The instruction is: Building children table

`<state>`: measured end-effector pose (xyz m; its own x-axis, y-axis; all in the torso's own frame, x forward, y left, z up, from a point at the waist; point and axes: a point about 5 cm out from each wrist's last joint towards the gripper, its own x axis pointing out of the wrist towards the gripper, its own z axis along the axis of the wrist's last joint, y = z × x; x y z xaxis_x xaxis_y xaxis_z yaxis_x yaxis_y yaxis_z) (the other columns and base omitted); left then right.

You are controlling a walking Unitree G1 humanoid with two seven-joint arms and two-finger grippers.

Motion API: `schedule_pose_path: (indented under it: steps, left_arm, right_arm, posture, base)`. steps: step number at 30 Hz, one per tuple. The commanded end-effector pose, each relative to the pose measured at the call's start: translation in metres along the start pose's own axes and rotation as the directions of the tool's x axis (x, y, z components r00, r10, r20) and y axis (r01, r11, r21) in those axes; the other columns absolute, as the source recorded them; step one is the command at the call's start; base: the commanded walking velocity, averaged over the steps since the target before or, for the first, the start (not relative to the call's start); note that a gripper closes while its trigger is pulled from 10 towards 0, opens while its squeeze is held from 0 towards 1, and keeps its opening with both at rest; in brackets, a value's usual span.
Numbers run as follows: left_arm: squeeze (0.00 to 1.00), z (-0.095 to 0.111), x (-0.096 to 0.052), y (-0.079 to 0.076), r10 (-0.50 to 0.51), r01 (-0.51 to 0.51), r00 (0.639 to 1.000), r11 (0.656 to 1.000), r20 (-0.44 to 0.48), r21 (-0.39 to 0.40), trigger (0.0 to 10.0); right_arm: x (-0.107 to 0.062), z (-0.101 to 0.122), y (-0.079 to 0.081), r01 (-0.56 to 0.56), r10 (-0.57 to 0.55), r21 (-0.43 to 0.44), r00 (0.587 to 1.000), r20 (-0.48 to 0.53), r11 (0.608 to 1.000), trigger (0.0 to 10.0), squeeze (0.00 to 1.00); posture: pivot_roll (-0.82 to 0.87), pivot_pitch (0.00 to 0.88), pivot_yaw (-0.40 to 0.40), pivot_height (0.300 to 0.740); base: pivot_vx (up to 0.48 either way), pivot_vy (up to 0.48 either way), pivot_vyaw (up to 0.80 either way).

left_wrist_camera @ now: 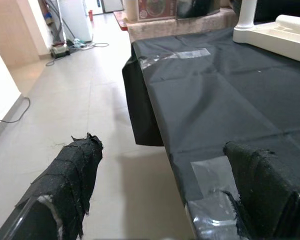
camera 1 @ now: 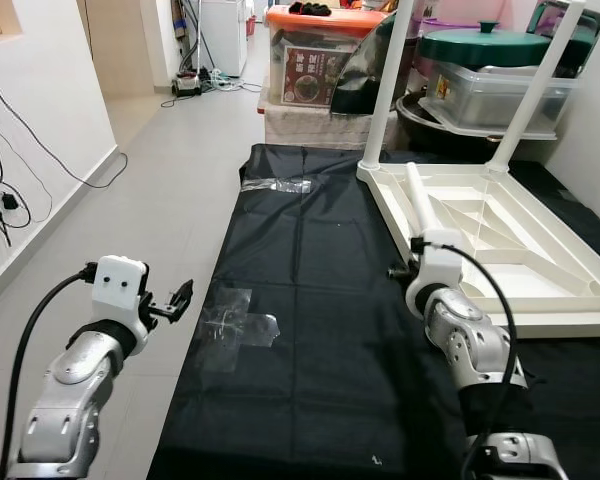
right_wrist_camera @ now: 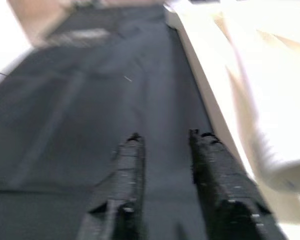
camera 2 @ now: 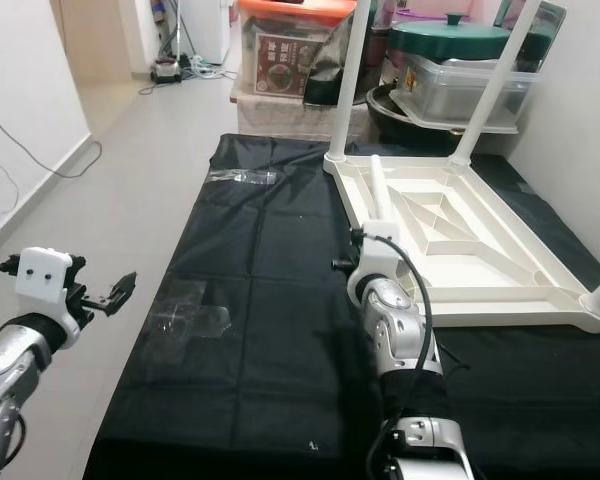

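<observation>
Upturned white table (camera 1: 540, 255) on black sheet (camera 1: 310, 300), just right of right gripper (right_wrist_camera: 165, 137), fingers slightly parted, empty; left gripper (left_wrist_camera: 165, 155) spread wide over sheet's edge. No legible writing.

My arms are silver and jointed, with white wrist blocks (camera 1: 118, 283), looping black cables (camera 1: 26, 335), and cloth-wrapped black fingers (left_wrist_camera: 70, 172).

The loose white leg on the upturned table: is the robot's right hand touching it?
Apart: in the right wrist view, the right hand hovers over black sheet, loose leg beside it.
</observation>
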<state>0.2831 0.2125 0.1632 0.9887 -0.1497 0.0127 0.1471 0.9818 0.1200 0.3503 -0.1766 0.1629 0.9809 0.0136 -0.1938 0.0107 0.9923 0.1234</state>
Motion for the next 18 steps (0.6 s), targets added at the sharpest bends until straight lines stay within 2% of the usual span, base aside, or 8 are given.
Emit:
schedule_pose_path:
  steps: [1, 4, 6, 13, 18]
  left_arm:
    - [0.0, -0.003, -0.001, -0.002, 0.007, -0.007, 1.0, 1.0, -0.001, 0.009, 10.0]
    - [0.0, -0.003, -0.002, -0.004, 0.014, -0.014, 1.0, 1.0, 0.002, 0.005, 10.0]
    - [0.0, -0.002, -0.001, -0.01, 0.019, -0.019, 1.0, 1.0, 0.011, 0.013, 10.0]
    - [0.0, 0.003, 0.0, -0.017, 0.007, -0.007, 0.999, 1.0, 0.04, -0.005, 10.0]
    - [0.0, 0.008, -0.001, -0.027, -0.007, 0.008, 0.997, 1.0, 0.074, -0.019, 10.0]
  right_arm:
    - [-0.002, 0.0, -0.001, 0.006, -0.006, 0.008, 1.0, 0.014, 1.0, 10.0, 1.0]
    - [-0.006, 0.008, 0.004, 0.01, -0.01, -0.002, 0.998, 0.059, 1.0, 10.0, 1.0]
    - [-0.015, 0.02, 0.012, 0.013, -0.007, -0.046, 0.99, 0.138, 0.999, 10.0, 1.0]
    - [-0.021, 0.019, 0.017, 0.033, -0.018, -0.088, 0.986, 0.163, 0.996, 10.0, 1.0]
    - [-0.027, 0.022, 0.023, -0.004, 0.022, -0.082, 0.978, 0.21, 0.997, 10.0, 1.0]
  posture:
    - [0.08, 0.0, -0.082, 0.74]
    - [0.08, 0.0, -0.088, 0.74]
    - [0.07, 0.0, -0.092, 0.74]
    - [0.07, 0.0, -0.092, 0.74]
    - [0.07, 0.0, -0.088, 0.74]
  base:
    - [0.0, 0.0, 0.0]
    - [0.0, 0.0, 0.0]
    - [0.0, 0.0, 0.0]
    - [0.0, 0.0, 0.0]
    - [0.0, 0.0, 0.0]
